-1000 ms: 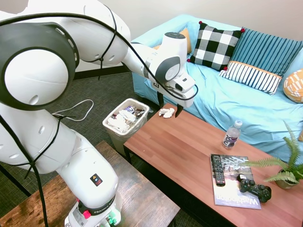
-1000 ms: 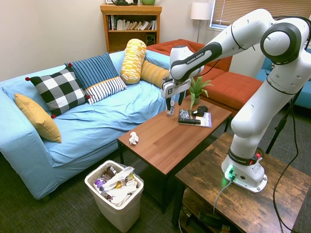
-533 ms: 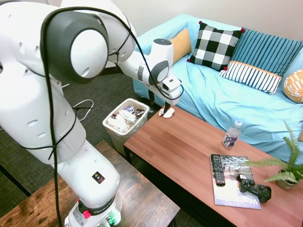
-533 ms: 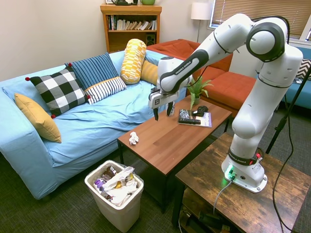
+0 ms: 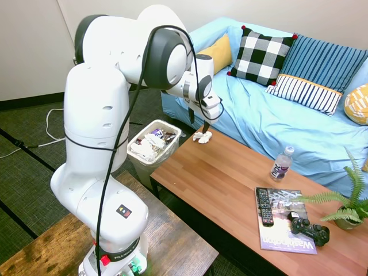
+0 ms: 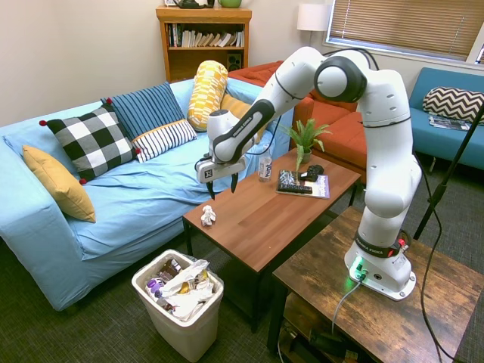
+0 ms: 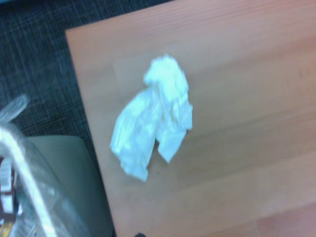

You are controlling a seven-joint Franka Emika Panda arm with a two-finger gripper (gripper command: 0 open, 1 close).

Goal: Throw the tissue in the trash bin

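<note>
Tissue point(image 6: 208, 216) seen lying loose on wooden table point(image 6: 265, 219) near corner closest to trash bin point(image 6: 181, 321). Gripper point(image 6: 221, 189) held just above tissue, fingers spread apart, nothing gripped, pointed down. Arm bent over table end from stand, wrist tilted toward sofa. In first exterior view, tissue point(image 5: 202, 137) partly covered by finger. Bin filled with crumpled papers and wrappers, contents hard to distinguish. Wrist view blurred; tissue point(image 7: 155, 111) centred, bin point(image 7: 34, 197) cut off.
</note>
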